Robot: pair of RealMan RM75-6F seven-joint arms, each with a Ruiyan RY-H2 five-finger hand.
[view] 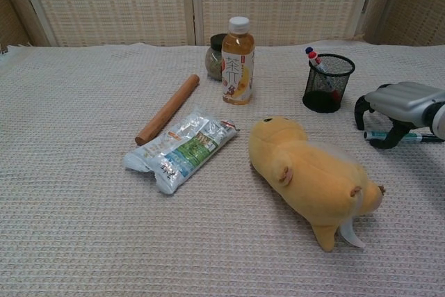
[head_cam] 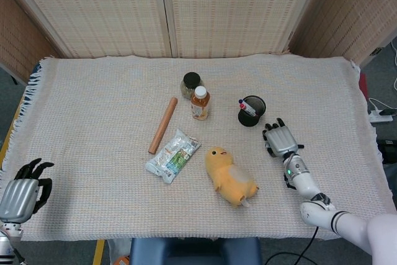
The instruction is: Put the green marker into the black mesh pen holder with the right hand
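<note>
The green marker (view: 409,136) lies flat on the cloth at the right; the chest view shows it best, since my right hand (head_cam: 280,139) covers most of it in the head view. That hand (view: 400,104) arches over the marker with its fingers curved down on either side, and the marker still rests on the table. The black mesh pen holder (head_cam: 252,111) (view: 328,83) stands just beyond and left of the hand, with a red-capped and a blue-capped pen in it. My left hand (head_cam: 22,192) hovers at the table's near left corner, holding nothing, fingers apart.
A yellow plush toy (head_cam: 229,177) lies left of the right hand. A tea bottle (head_cam: 200,103), a dark jar (head_cam: 191,84), a wooden rolling pin (head_cam: 162,125) and a snack packet (head_cam: 173,155) sit mid-table.
</note>
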